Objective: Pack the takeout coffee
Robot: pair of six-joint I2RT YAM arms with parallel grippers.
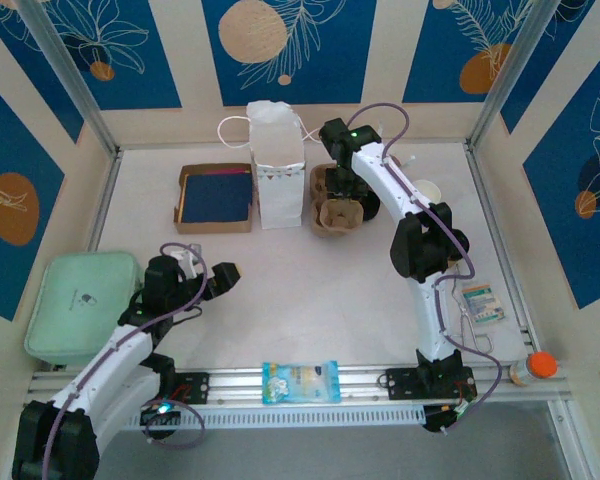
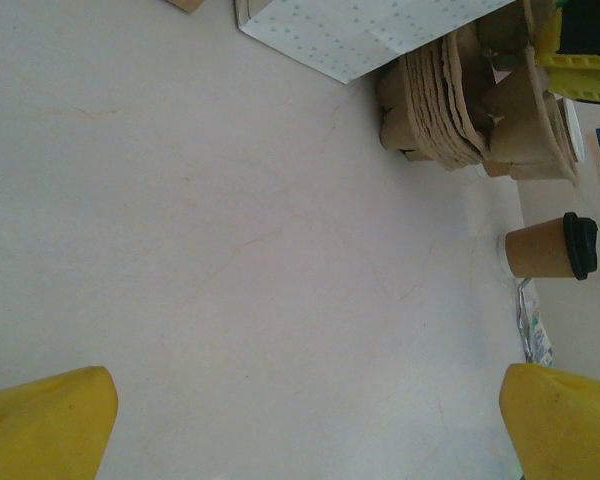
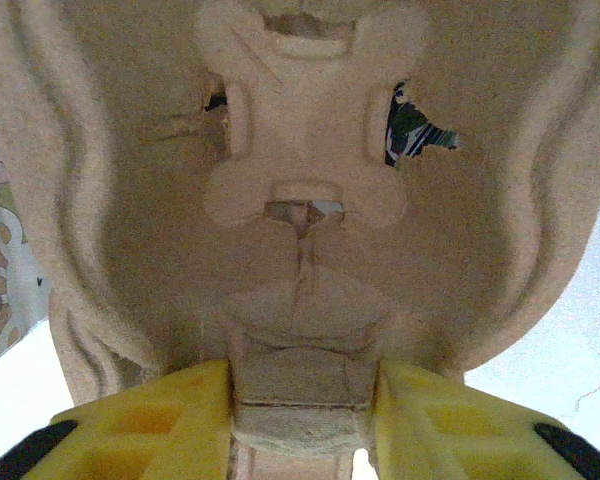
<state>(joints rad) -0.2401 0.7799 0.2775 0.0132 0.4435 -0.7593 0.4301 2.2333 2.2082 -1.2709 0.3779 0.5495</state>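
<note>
Pinching a moulded tab of the pulp cup carrier between its yellow fingers, the right claw works at the far side of the bench, beside the white paper bag. The takeout coffee, a kraft-brown cup with a dark cap, sits further right, apart from the carrier. The left claw hangs wide open over bare bench, near left. Packing looks barely begun: cup not yet seated or bagged
</note>
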